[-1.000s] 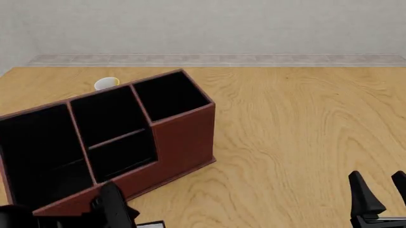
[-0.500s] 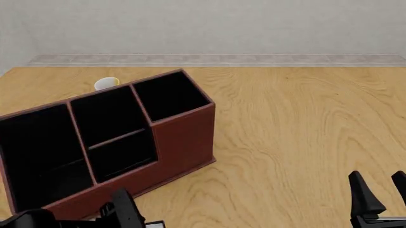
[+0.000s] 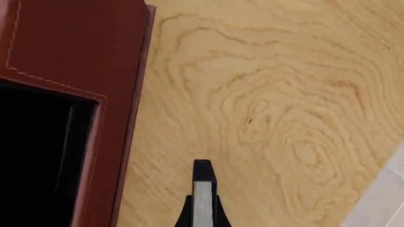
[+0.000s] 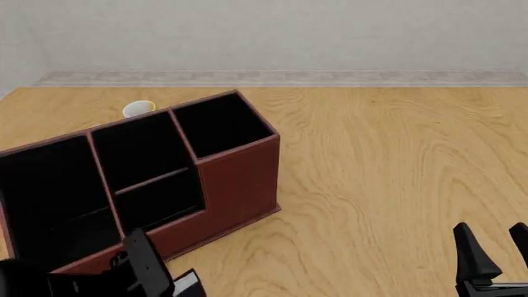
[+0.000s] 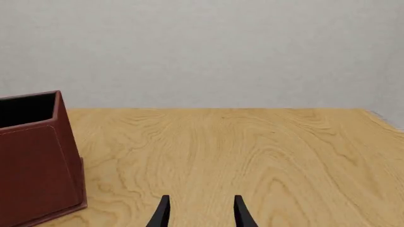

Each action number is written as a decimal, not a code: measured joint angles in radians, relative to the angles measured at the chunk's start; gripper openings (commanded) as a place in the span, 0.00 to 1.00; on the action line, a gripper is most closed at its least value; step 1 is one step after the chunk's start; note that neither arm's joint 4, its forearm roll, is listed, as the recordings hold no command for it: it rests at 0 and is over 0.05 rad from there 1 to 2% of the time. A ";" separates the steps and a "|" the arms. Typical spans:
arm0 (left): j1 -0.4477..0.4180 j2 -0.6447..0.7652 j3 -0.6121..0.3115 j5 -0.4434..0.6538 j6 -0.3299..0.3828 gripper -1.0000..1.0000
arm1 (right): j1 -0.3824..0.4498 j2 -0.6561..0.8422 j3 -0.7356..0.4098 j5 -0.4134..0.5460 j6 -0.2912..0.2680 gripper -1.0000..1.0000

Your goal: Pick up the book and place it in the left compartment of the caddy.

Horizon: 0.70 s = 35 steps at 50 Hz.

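- Left gripper (image 3: 203, 215) is pinching the book (image 3: 203, 194) just in front of the caddy (image 4: 239, 179).
- Right gripper (image 5: 200, 213) is hovering above the table (image 4: 396, 161), fingers spread.

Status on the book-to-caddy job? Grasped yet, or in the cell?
Done: the book is picked up; the left wrist view shows its white page edge clamped in the left tool.
In hand: that tool hangs just in front of the caddy, off the table, not yet over it.
Left: carry it over the low front wall, release into the left compartment. The right tool is open and idle.
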 measured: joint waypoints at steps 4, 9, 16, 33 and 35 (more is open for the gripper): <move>0.027 -0.064 -0.040 0.090 -0.004 0.00 | 0.000 0.000 0.000 0.000 0.000 1.00; 0.060 -0.145 -0.091 0.209 -0.020 0.00 | 0.000 0.000 0.000 0.000 0.000 1.00; 0.101 -0.249 -0.171 0.363 -0.073 0.00 | 0.000 0.000 0.000 0.000 0.000 1.00; 0.231 -0.428 -0.290 0.585 -0.197 0.00 | 0.000 0.000 0.000 0.000 0.000 1.00; 0.249 -0.444 -0.292 0.595 -0.206 0.00 | 0.000 0.000 0.000 0.000 0.000 1.00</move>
